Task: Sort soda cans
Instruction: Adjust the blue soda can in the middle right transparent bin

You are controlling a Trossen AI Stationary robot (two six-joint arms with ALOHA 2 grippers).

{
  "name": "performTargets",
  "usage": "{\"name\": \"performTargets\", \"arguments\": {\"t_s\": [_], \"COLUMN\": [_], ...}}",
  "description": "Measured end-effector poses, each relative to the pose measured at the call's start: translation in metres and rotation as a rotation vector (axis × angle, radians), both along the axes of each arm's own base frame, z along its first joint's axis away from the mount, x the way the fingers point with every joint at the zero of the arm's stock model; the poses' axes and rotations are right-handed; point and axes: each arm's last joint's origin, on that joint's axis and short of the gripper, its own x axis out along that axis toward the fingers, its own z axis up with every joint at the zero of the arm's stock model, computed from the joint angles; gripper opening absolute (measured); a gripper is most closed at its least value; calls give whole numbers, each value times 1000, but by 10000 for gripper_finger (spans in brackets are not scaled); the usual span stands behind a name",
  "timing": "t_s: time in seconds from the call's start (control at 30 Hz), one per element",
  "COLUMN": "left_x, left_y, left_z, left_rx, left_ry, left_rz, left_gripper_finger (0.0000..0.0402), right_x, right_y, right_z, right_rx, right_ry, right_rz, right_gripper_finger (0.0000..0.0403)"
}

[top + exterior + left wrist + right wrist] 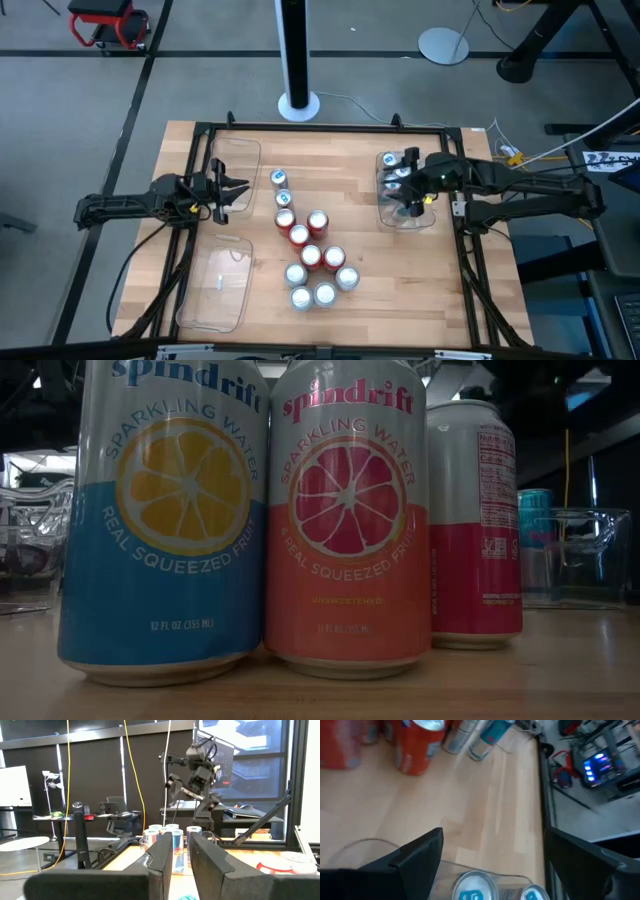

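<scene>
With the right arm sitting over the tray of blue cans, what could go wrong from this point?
1. The right tool, jaws open, hangs right over the blue cans in the clear tray; lifting out at a slant might tip one.
2. The loose cans stand tightly clustered mid-table, so the next grasp may nudge neighbours over.
3. The left tool, shut, waits beside an empty tray.

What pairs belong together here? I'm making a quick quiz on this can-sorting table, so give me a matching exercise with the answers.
Things:
1. Right gripper
2. Left gripper
3. Red soda cans
4. Near-left clear tray

Descriptions:
A. fingers shut, beside the far-left tray
B. holds no cans
C. fingers open, over the right tray with blue-topped cans
D. clustered mid-table

Pairs: 1-C, 2-A, 3-D, 4-B
</scene>
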Motion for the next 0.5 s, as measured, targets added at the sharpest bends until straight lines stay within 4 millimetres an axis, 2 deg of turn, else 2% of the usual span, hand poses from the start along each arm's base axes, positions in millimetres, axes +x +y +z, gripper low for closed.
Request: {"name": "performTargets", "arguments": {"t_s": [0.1, 0.2, 0.37, 0.5], "left_x": [0, 0, 0, 0], "left_y": [0, 0, 0, 0], "left_z": [0, 0, 0, 0], "left_rx": [-2, -2, -11, -11], "left_ry": [0, 1, -1, -1], "left_rz": [0, -1, -3, -3], "left_gripper_finger": [59, 59, 59, 59], "right_x": [-7, -15, -26, -27], "right_y": [3, 7, 17, 22], "right_z": [11, 15, 5, 0], "right_rx": [95, 189, 286, 242], "right_ry": [51, 135, 290, 355], "right_rz": [17, 10, -64, -122], "right_gripper_finger": [344, 344, 344, 344]}}
